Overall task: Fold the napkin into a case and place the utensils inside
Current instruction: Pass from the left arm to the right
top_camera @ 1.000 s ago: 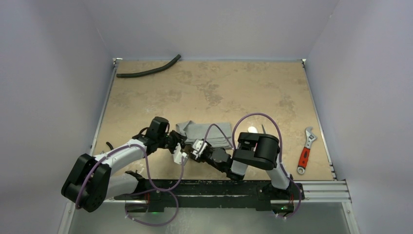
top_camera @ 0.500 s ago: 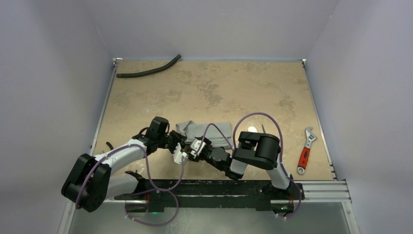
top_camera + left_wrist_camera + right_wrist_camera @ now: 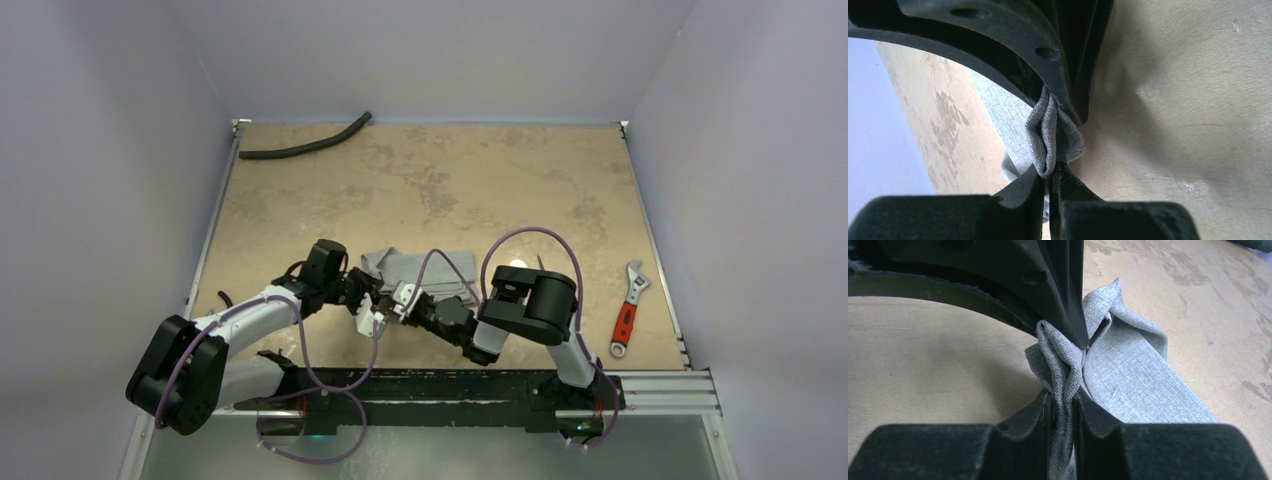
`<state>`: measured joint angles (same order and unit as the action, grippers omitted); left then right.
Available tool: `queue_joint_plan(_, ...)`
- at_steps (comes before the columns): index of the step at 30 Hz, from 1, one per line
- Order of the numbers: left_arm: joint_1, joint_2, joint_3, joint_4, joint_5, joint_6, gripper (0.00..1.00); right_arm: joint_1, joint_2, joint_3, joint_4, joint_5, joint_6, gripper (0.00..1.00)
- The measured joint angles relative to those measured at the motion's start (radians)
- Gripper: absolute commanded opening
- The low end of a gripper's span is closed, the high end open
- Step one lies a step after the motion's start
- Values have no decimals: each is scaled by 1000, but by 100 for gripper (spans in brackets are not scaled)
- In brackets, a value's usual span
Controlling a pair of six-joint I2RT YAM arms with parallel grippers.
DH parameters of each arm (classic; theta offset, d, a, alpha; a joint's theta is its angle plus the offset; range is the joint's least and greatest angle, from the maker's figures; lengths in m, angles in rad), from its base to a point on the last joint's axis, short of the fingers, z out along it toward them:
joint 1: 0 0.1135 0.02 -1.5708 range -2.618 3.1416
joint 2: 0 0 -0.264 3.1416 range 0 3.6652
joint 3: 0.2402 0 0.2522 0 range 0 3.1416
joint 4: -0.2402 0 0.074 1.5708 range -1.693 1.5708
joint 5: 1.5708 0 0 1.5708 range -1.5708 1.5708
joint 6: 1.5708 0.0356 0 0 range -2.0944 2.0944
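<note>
The grey napkin point(image 3: 428, 268) lies bunched and partly folded near the table's front edge. My left gripper point(image 3: 376, 308) is shut on its near-left corner, and the left wrist view shows a fold of the napkin point(image 3: 1044, 134) pinched in the left gripper point(image 3: 1052, 173). Facing it nose to nose, my right gripper point(image 3: 400, 300) is shut on the same bunch. In the right wrist view, layers of the napkin point(image 3: 1128, 371) are squeezed in the right gripper point(image 3: 1064, 394). A white spoon point(image 3: 518, 266) and a thin dark stick utensil point(image 3: 540, 264) lie just right of the cloth, partly hidden by the right arm.
A red-handled wrench point(image 3: 627, 308) lies at the right edge of the table. A black curved hose point(image 3: 305, 145) rests at the far left corner. Purple cables loop over both arms near the cloth. Grey walls close in the table on three sides.
My right gripper slid a little left, up to the left gripper, and closed onto the bunched corner of the napkin. The left arm has stayed still.
</note>
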<state>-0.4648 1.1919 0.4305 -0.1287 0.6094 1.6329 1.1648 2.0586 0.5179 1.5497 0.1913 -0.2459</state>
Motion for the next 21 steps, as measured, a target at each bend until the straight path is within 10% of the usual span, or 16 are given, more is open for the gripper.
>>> queue_joint_plan(9, 0, 0, 0, 5, -4, 0, 0, 0, -31, 10, -11, 3, 23, 47)
queue_joint_plan(17, 0, 0, 0, 8, -8, 0, 0, 0, -31, 26, -14, 0, 24, 4)
queue_joint_plan(21, 0, 0, 0, 7, -9, -3, 3, 0, -31, 24, -16, 5, 28, 0)
